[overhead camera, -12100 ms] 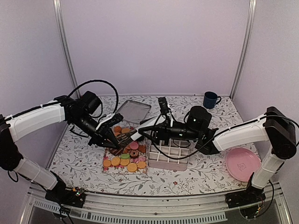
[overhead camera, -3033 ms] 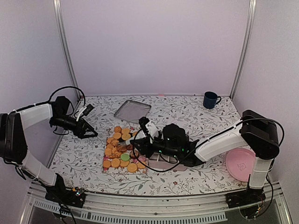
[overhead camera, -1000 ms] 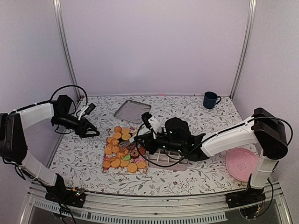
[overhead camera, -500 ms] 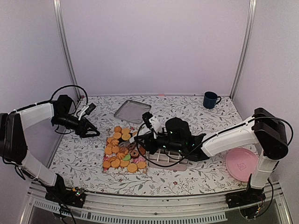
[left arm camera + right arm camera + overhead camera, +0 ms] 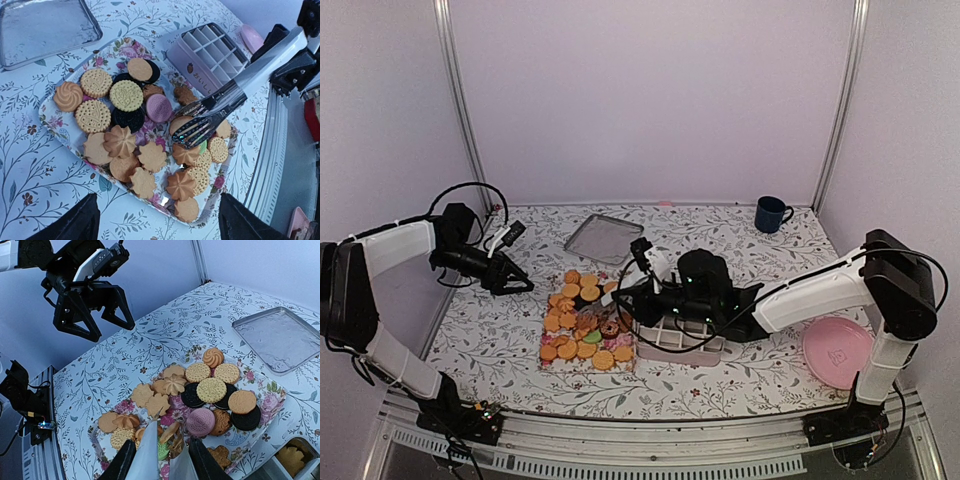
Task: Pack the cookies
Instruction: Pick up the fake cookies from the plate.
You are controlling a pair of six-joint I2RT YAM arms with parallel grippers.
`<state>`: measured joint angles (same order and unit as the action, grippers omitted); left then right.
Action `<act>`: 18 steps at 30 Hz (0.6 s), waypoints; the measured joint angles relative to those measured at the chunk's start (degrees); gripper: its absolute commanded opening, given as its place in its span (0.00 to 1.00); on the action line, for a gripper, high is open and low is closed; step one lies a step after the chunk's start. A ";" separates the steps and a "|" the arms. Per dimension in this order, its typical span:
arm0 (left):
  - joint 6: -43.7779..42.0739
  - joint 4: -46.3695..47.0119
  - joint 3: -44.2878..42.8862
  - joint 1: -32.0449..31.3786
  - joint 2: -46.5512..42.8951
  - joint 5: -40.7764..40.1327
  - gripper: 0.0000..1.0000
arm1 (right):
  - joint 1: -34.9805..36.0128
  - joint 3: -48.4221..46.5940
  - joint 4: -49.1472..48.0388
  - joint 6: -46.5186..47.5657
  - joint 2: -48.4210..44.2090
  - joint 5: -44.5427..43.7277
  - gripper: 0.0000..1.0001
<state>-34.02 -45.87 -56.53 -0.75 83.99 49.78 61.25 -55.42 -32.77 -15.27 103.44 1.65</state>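
The cookies (image 5: 582, 322) lie on a floral tray (image 5: 548, 358): golden ones, dark ones (image 5: 192, 395), a pink one (image 5: 200, 421) and a green one (image 5: 162, 450). My right gripper (image 5: 642, 292) (image 5: 161, 465) is shut on metal tongs (image 5: 212, 116) (image 5: 150, 452) over the tray's right half. A golden cookie (image 5: 170, 432) sits on edge between the tong blades. My left gripper (image 5: 520, 284) (image 5: 155, 231) hangs open and empty left of the tray, also showing in the right wrist view (image 5: 92, 307).
A white compartment box (image 5: 682, 338) (image 5: 212, 49) stands right of the floral tray, with a cookie (image 5: 291, 458) in one cell. A metal tray (image 5: 605, 238) (image 5: 277, 337) lies behind. A blue mug (image 5: 771, 214) is far right, a pink plate (image 5: 838, 352) near right.
My right arm has come down with the tongs, whose blades have closed slightly. The left arm has moved left, away from the tray.
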 measured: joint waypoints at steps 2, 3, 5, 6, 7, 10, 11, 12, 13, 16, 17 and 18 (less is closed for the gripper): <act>0.00 0.00 0.00 0.00 0.00 0.04 0.81 | -0.24 0.00 0.02 -0.37 0.00 0.31 0.34; 0.00 0.00 0.00 0.00 0.00 0.09 0.81 | -0.33 0.00 0.07 -0.57 0.00 0.44 0.34; -0.02 0.00 0.00 0.00 0.00 0.17 0.81 | -0.44 0.00 0.15 -0.70 0.00 0.55 0.34; -0.02 0.00 0.00 0.00 0.00 0.28 0.81 | -0.50 0.02 0.20 -0.83 0.00 0.57 0.34; -0.02 0.00 0.00 0.00 0.00 0.35 0.81 | -0.55 0.02 0.22 -0.94 0.00 0.59 0.34; -0.02 0.00 0.00 -0.02 0.00 0.48 0.80 | -0.74 0.04 0.22 -1.46 0.00 0.63 0.34; -0.02 0.00 0.00 -0.02 0.00 0.57 0.80 | -0.85 0.11 0.20 -1.60 0.00 0.63 0.34; -0.02 0.00 0.00 -0.02 0.02 0.61 0.80 | -0.96 0.17 0.20 -1.70 0.00 0.61 0.31; -0.02 0.00 0.00 -0.02 0.02 0.63 0.78 | -1.07 0.28 0.20 -1.88 0.00 0.61 0.27; -0.13 0.02 0.00 -0.11 0.07 0.76 0.74 | -1.33 0.44 0.20 -2.10 -0.02 0.20 0.24; -0.11 0.02 0.00 -0.15 0.09 0.79 0.74 | -1.40 0.48 0.20 -2.10 -0.02 -0.13 0.24; -0.17 0.07 0.00 -0.17 0.15 0.79 0.74 | -1.44 0.57 0.20 -2.19 -0.02 -0.63 0.25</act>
<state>-34.20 -45.80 -56.53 -0.93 84.14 50.57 59.81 -54.85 -32.58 -17.45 103.42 1.02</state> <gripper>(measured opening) 0.749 0.251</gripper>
